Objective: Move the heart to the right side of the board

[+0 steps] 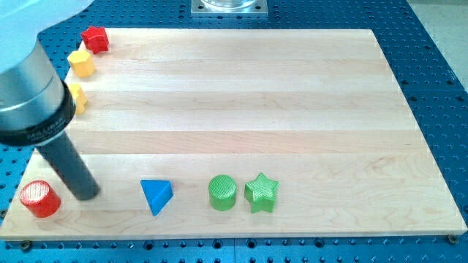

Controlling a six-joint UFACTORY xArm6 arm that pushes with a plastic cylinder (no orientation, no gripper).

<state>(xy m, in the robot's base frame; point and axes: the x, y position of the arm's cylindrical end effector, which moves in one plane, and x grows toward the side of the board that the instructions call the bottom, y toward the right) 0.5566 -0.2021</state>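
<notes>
My tip [86,194] rests on the board at the view's lower left, just right of a red cylinder [39,199] and well left of a blue triangle [156,196]. On the left edge a yellow block [78,97] is partly hidden behind my arm, with a notched outline that may be the heart. Above it sit a yellow hexagon-like block [82,63] and a red block [96,39] of unclear shape. A green cylinder [222,192] and a green star [262,193] stand side by side near the bottom edge.
The wooden board [292,95] lies on a blue perforated table [439,44]. My arm's grey body [25,95] covers the board's left edge. A metal mount [229,6] sits past the top edge.
</notes>
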